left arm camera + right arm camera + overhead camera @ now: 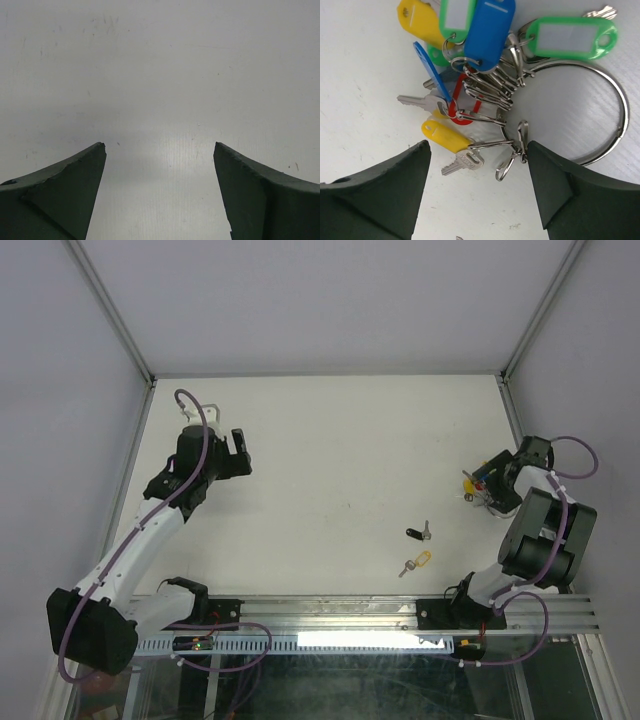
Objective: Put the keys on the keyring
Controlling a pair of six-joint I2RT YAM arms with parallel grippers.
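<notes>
The keyring [618, 103] is a silver wire ring lying on the white table, with several clips, keys and coloured tags (yellow, green, blue, red) bunched on its left side [470, 75]. My right gripper [479, 148] is open just above this bunch; a yellow-tagged silver key [462, 162] lies between its fingers. The top view shows the bunch [476, 483] at the right gripper [488, 485]. Two loose keys lie towards the table's near edge, right of centre: a black-headed one [418, 532] and a yellow-headed one [415, 562]. My left gripper [228, 444] is open and empty over bare table [160, 145].
The white table [330, 460] is walled by grey panels with metal corner posts [120, 325]. A metal rail [330, 610] holding the arm bases runs along the near edge.
</notes>
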